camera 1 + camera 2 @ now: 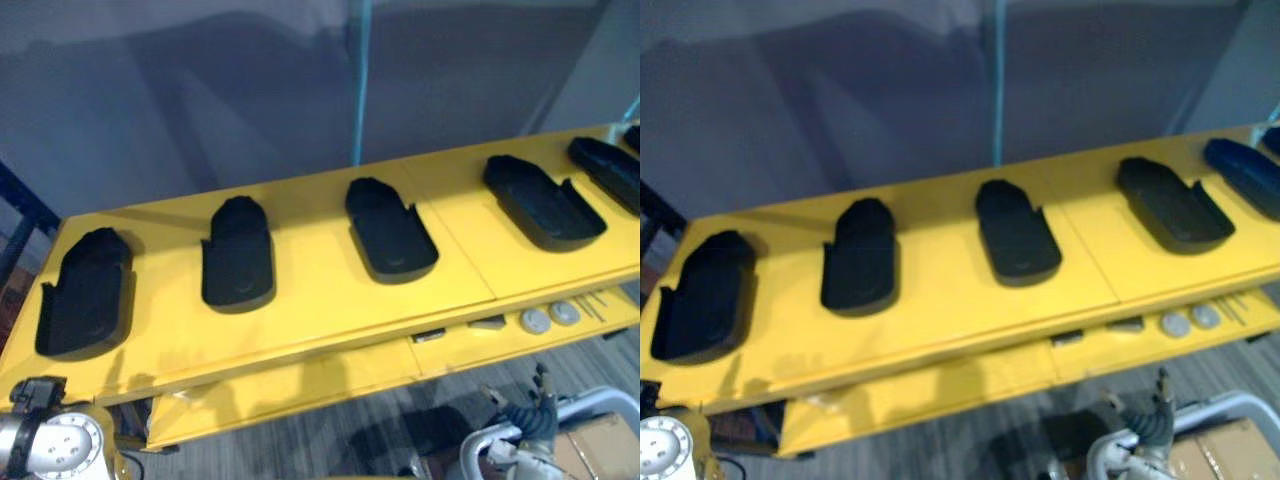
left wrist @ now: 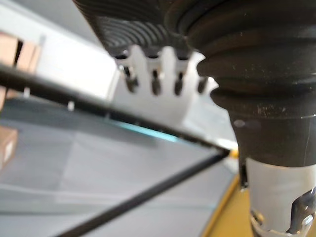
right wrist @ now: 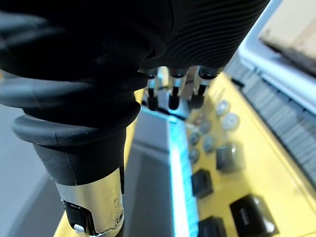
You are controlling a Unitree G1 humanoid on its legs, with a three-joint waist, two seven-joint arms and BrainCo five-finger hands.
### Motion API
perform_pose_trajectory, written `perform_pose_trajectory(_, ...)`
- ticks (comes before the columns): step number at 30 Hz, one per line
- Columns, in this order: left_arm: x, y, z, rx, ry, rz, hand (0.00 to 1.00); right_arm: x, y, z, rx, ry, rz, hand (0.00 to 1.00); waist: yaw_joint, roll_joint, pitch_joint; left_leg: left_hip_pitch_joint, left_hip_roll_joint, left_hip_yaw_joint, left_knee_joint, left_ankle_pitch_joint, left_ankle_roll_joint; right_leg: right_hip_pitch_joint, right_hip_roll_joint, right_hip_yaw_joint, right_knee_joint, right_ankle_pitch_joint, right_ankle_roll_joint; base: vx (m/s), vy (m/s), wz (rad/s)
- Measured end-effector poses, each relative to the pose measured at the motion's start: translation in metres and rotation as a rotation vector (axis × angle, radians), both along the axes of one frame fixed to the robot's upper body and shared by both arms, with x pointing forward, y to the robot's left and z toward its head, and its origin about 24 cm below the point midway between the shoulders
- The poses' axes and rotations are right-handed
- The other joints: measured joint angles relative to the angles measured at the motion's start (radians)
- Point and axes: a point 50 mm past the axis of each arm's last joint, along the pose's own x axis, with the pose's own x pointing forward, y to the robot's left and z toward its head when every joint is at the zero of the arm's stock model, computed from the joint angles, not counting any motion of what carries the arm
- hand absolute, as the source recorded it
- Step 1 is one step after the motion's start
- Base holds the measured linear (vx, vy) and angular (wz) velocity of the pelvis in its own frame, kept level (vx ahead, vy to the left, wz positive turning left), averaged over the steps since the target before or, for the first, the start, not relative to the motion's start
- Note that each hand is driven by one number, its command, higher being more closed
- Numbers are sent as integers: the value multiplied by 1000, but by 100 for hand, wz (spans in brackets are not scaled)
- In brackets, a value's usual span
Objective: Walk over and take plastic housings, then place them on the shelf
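- Along the top of the yellow workbench (image 1: 320, 300), black plastic housings (image 1: 238, 255) lie in a row from its left end to its right end, well apart from one another, open side up, with none in either hand.
- On the lower ledge (image 1: 330, 385) under the front edge, toward the right, sit round silver discs (image 1: 549, 317) and a few other small parts.
- Each housing looks like a thin moulded shell: probably light and stiff, its smooth dark walls likely a little slippery against metal fingers, and able to skid on the painted top if nudged.
- The raised side walls look like the best hold, with the thumb on one long side and the fingers on the other near the middle, so the shell does not tip; the notched end looks thinner and is better left alone.
- At the near side of the workbench the left hand (image 2: 155, 74) hangs with its fingers loose and nothing between them and the thumb.
- Below the front edge near the right end, the right hand (image 3: 173, 89) is likewise slack and empty, its dark tips pointing toward the small parts, short of any housing.
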Motion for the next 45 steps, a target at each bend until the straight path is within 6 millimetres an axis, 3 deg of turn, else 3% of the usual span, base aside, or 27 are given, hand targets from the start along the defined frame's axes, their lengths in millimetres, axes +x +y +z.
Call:
perform_pose_trajectory(6, 8, 2, -4, -27, -66, 36, 0, -2, 1, -5, 4, 21, -19, 0, -5, -12, -16, 3, -4, 0, -20, 16, -2, -3, 3, 0, 0, 1, 0, -44, -8, 1)
perform_pose_trajectory(12, 25, 8, -11, -69, -96, 70, 0, -4, -1, -9, -11, 52, -4, 0, -10, -8, -22, 18, -5, 37, -35, 22, -4, -22, 6, 35, 1, 6, -1, -6, 17, -17)
perform_pose_trajectory(18, 36, 19, -10, -62, -81, 94, 0, -3, -4, -8, -21, 61, 20, 0, -34, -22, -31, 24, -6, 67, -41, 21, -4, -38, 7, 63, 1, 10, -1, 0, 10, -13)
perform_pose_trajectory(24, 51, 28, -32, -133, 5, 174, 0, -6, -4, -13, -28, 94, 32, 0, -34, -30, -26, 25, -5, 95, -39, 16, -8, -56, 12, 95, 1, 15, -3, -37, -9, -12)
perform_pose_trajectory(28, 48, 25, -33, -121, -3, 239, 0, -4, -6, -5, -57, 48, -3, 0, -34, -37, -19, 16, -4, 100, -39, 16, -8, -68, 14, 101, 1, 19, -5, -24, -18, -7)
perform_pose_trajectory(30, 43, 21, -27, -88, -40, 267, 0, 2, -10, 14, -107, -52, -41, 0, -35, -37, -19, 17, -5, 100, -41, 16, -8, -68, 14, 101, 1, 19, -5, 0, 0, 0)
perform_pose_trajectory(32, 32, 11, -12, -17, -106, 281, 0, 23, -12, 64, -209, -306, -55, 0, -32, -37, -18, 17, -5, 98, -42, 15, -8, -67, 11, 99, 1, 19, -5, -2, 0, 2)
perform_pose_trajectory(33, 29, 8, -10, 1, -110, 286, 0, 29, -12, 78, -230, -385, -51, 0, -30, -38, -18, 17, -5, 97, -42, 15, -8, -66, 10, 96, 1, 19, -4, -5, 0, 8)
perform_pose_trajectory(35, 17, 7, -10, 6, -81, 314, 0, 50, -6, 126, -285, -650, 3, 0, -24, -39, -11, 21, -5, 74, -40, 15, -7, -46, 4, 78, -1, 19, -4, -9, 6, 22)
perform_pose_trajectory(36, 15, 7, -12, -7, -56, 324, 0, 56, -4, 134, -281, -698, 24, 0, -16, -39, -11, 22, -5, 70, -39, 15, -7, -41, 3, 73, -2, 19, -4, -21, -3, 25)
perform_pose_trajectory(38, 1, 14, -27, -71, 65, 383, 0, 85, 9, 159, -209, -822, 210, 0, 16, -39, -3, 27, -6, 47, -39, 14, -5, -20, 3, 50, -6, 18, -3, -40, -29, 25)
perform_pose_trajectory(41, -19, 27, -54, -157, 285, 411, 0, 113, 36, 179, -156, -873, 457, 0, 46, -38, 8, 25, -9, 16, -37, 13, -3, 3, -1, 16, -10, 15, 0, -42, -29, 35)
perform_pose_trajectory(45, -59, 35, -127, -445, 622, 333, 0, 159, 95, 218, -33, -912, 857, 0, 111, -45, 12, -3, -14, -58, -24, 18, -2, 36, -3, -64, -19, 12, 5, -8, -15, 49)
